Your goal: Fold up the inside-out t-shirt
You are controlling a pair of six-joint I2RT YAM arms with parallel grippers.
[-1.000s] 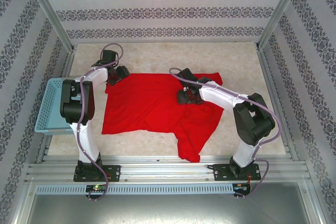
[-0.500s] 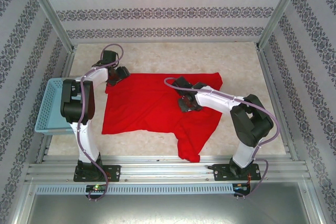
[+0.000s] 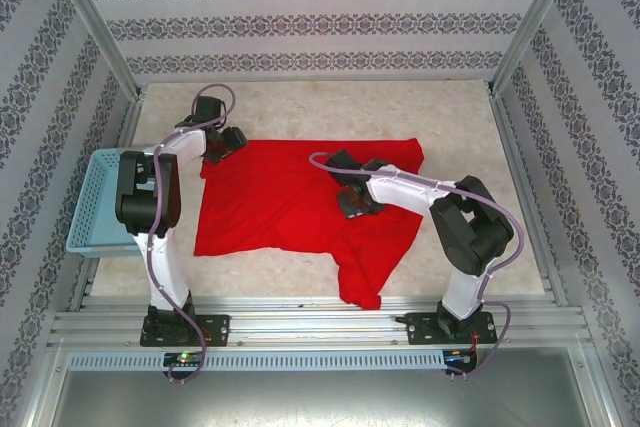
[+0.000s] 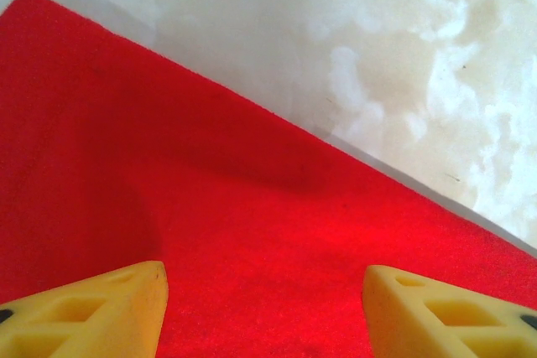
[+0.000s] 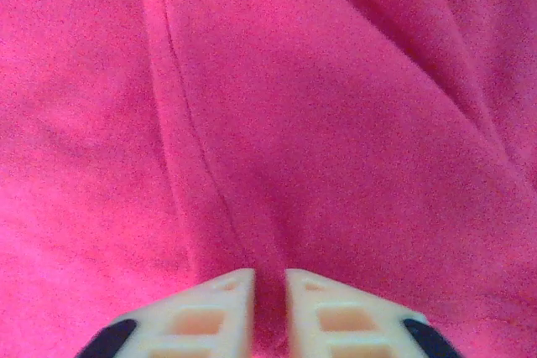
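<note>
Likely a lab: aluminium frame (image 3: 97,27), patterned walls (image 3: 300,22).

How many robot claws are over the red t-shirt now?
2. The left claw hangs open over the far left corner of the t-shirt; the right claw is near its middle, closed on a ridge of cloth.

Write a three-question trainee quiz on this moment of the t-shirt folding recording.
1. True or false: the light blue plastic mesh basket stands at the left edge of the table, apart from the plain bright red cloth t-shirt.
2. The left gripper is: A) open above the shirt's edge; B) shut on a sleeve; C) inside the basket.
3. What lies between the fingertips of the right gripper?
Key: 1 true. 2 A. 3 a raised ridge of the red shirt's cloth, pinched between nearly closed fingers.
</note>
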